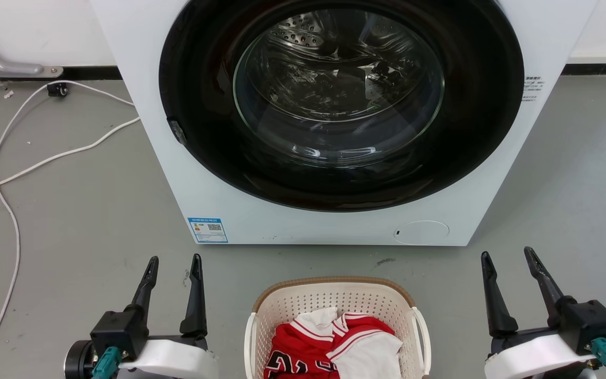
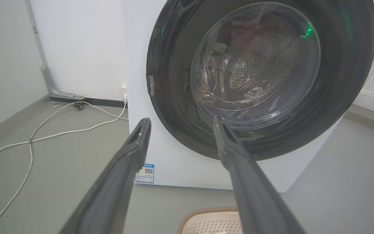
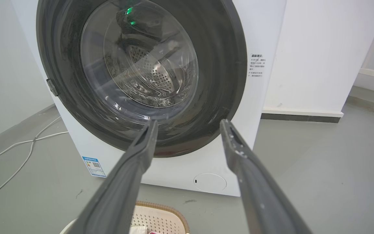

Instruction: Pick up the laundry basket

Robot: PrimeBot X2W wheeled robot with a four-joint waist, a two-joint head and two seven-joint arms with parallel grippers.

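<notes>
Washing machine has its top cropped off, drum murky behind glare. Laundry basket sits on the floor right in front of it, near end cut off, red-and-white clothes inside. Left gripper and right gripper flank it, fingers spread, holding nothing.

Looks like a laundry corner: 1 front-loading washing machine on a bare grey floor, white walls, laundry basket of clothes before it.
</notes>
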